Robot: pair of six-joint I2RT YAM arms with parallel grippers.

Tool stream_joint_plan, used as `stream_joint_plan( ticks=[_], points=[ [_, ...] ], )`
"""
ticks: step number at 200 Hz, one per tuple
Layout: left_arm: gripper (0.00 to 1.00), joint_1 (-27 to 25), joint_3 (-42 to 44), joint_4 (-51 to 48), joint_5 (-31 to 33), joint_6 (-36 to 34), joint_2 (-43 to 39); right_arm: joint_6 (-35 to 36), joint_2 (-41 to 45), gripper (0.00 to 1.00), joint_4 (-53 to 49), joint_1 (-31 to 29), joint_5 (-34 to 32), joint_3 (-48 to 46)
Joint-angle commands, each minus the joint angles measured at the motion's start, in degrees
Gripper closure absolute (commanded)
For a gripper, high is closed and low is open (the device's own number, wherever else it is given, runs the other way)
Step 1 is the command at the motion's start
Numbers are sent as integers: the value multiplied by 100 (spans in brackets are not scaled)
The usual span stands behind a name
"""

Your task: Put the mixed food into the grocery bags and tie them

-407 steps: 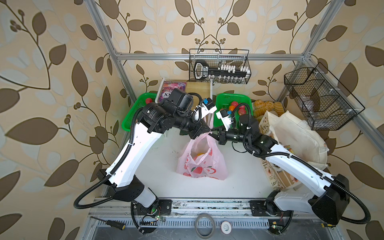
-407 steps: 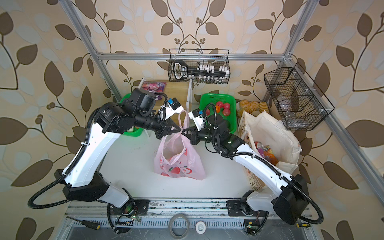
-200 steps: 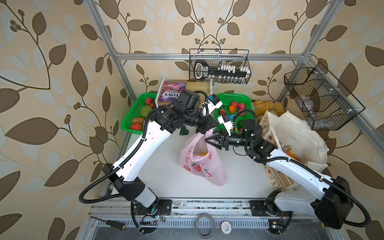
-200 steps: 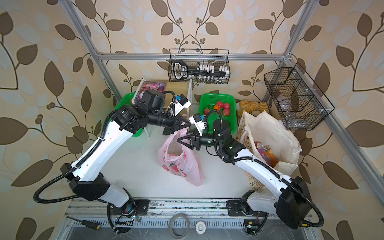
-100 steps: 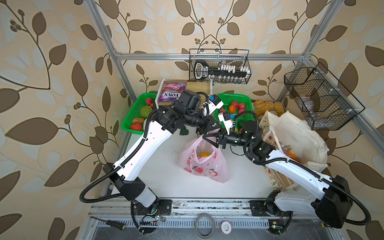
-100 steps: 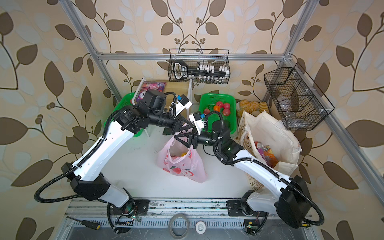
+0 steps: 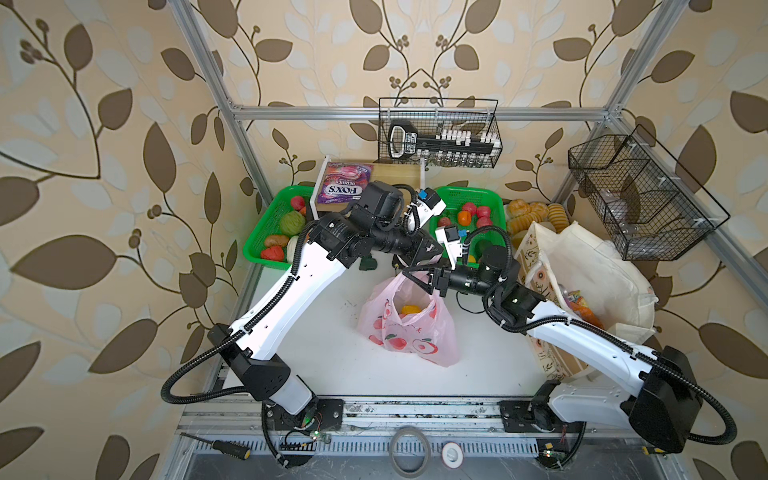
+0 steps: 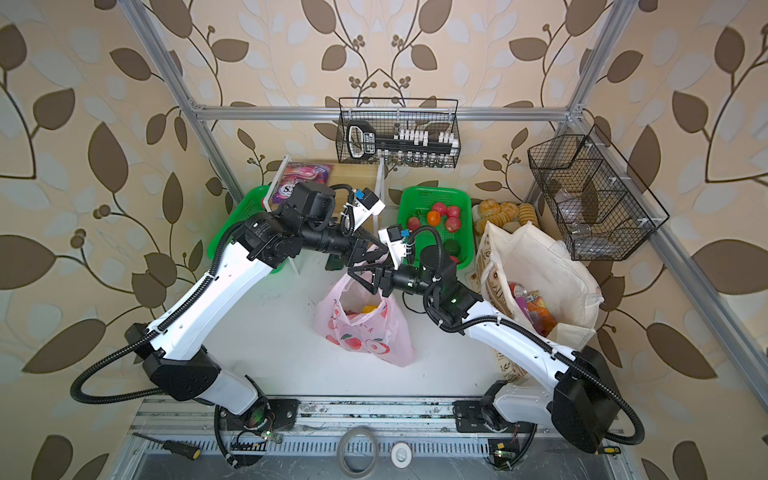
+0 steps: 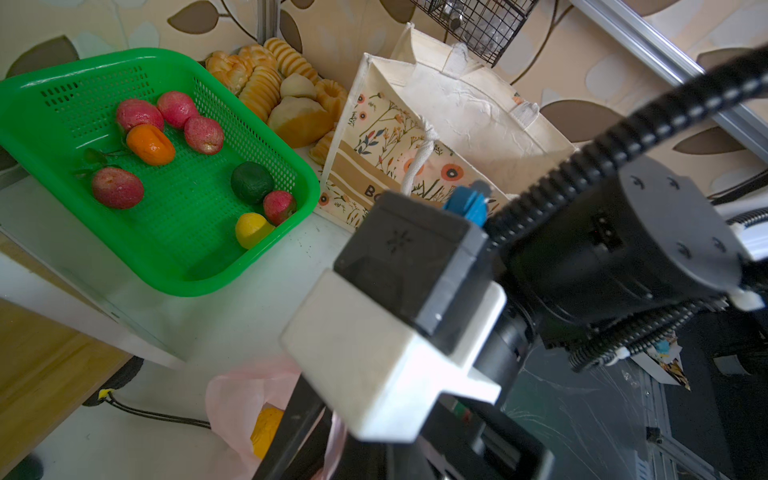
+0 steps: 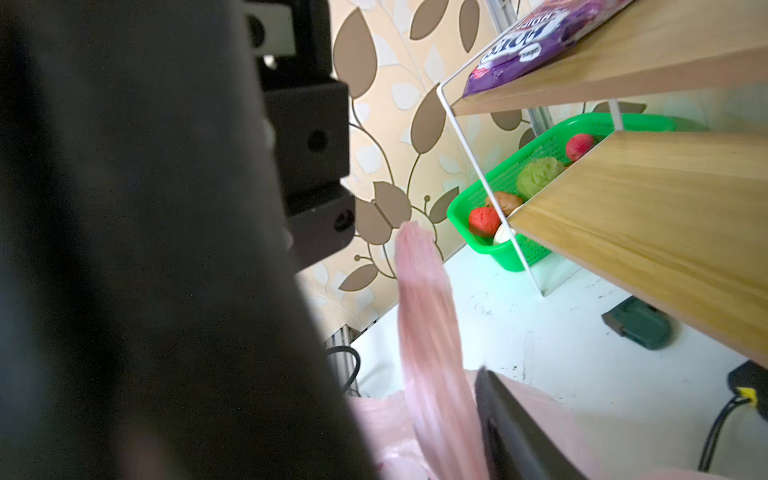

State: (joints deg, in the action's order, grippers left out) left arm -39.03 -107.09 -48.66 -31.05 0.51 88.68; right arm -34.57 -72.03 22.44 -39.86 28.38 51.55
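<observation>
The pink grocery bag (image 7: 409,332) (image 8: 365,332) stands mid-table with a yellow-orange fruit (image 7: 409,309) (image 8: 370,308) inside. My left gripper (image 7: 422,259) (image 8: 368,253) is shut on one loop handle, holding it taut above the bag. My right gripper (image 7: 419,282) (image 8: 365,282) is just below it, open. In the right wrist view the stretched pink handle (image 10: 428,332) runs between its fingers (image 10: 511,428). The cream canvas tote (image 7: 582,266) (image 8: 540,262) stands at the right, holding a red cola can (image 8: 517,289) and an orange packet (image 8: 540,316).
Two green mesh baskets (image 7: 270,259) (image 7: 494,195) of fruit sit at the back on either side of a wooden shelf with a purple FOX'S packet (image 7: 343,187). Bread rolls (image 7: 536,212) lie behind the tote. Wire baskets (image 7: 440,137) (image 7: 640,199) hang on the frame.
The left gripper has carried the handle to the right since two seconds ago. The bag, skewed a second ago, now hangs straighter. The right gripper has stayed close under the left, its jaws spread.
</observation>
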Motion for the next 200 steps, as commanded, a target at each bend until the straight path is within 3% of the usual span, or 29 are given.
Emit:
stream_joint_plan(
  ticks=[1,69,89,99,115,131,172,200],
  points=[
    [100,-17,113,501,10,164,-121,-257,-9,46,112,-50,-349,-186],
    [97,-18,345,619,-20,212,-275,-417,-73,88,332,-40,-206,-242],
    [71,-17,360,604,-2,187,-357,-414,-74,93,357,-38,-196,-275],
    [49,-20,355,610,89,177,-427,-412,-72,94,358,-23,-181,-292],
    [40,-22,352,587,319,155,-564,-408,-68,95,384,9,-150,-334],
    [23,-17,372,540,748,140,-816,-394,-43,96,399,41,-113,-365],
    [8,230,754,404,1625,379,-1252,-362,13,97,393,144,-21,-414],
    [7,698,1113,264,927,561,-1282,-343,23,97,407,165,68,-418]
  ],
)
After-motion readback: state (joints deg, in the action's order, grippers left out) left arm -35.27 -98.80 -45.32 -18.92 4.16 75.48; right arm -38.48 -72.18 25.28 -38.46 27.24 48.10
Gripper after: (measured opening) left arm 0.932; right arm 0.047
